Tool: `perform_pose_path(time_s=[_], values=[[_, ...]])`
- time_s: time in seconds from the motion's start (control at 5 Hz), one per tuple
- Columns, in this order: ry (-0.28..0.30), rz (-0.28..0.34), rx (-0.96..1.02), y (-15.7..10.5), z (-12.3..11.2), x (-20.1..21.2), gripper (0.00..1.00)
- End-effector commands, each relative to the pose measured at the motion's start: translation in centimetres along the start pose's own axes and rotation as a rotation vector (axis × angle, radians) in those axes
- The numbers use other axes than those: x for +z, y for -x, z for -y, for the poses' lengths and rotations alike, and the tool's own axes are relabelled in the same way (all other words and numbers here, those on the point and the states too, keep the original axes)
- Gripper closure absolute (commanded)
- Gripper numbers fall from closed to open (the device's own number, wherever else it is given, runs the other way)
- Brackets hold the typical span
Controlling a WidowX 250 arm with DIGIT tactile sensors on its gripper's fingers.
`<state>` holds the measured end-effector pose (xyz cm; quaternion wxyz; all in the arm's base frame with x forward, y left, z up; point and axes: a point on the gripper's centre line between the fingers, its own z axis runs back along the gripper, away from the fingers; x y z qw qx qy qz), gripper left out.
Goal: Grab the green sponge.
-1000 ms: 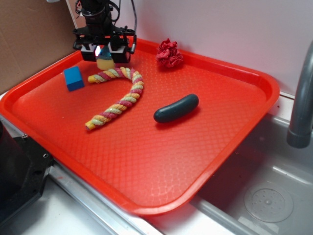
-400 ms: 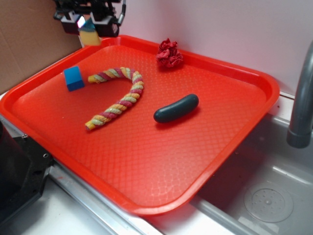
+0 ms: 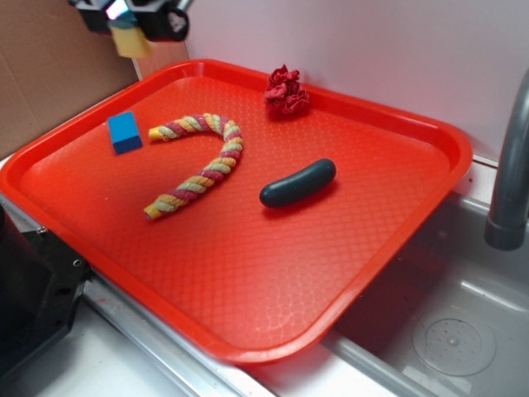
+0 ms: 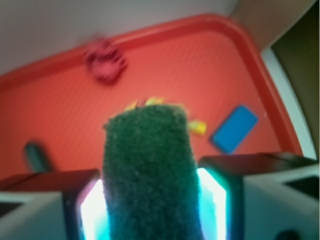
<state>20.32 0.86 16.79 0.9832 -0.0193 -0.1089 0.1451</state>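
Gripper (image 3: 132, 21) clamped on the green sponge (image 4: 148, 172), now higher and further left than a moment ago, off the red tray (image 3: 347, 248) at the frame's top. Blue block (image 3: 125, 132), rope (image 3: 198, 161), cucumber (image 3: 297, 183) unmoved.

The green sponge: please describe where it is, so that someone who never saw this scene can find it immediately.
Start at the red tray and look above its far left corner, where the robot's hand hangs in the air. The green sponge is the small block clamped in that hand, off the tray. It has yellow foam with a dark green rough face, unlike the blue block and the dark green cucumber lying on the tray.
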Motion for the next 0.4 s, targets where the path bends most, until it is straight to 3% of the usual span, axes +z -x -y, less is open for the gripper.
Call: perform_pose_path(time_s=[0.0,0.2], values=[[0.039,0.007,-0.097,3.52,1.22,2.6,1.0],[0.013,-0.035,-0.059,3.15,0.91,2.45,1.0]])
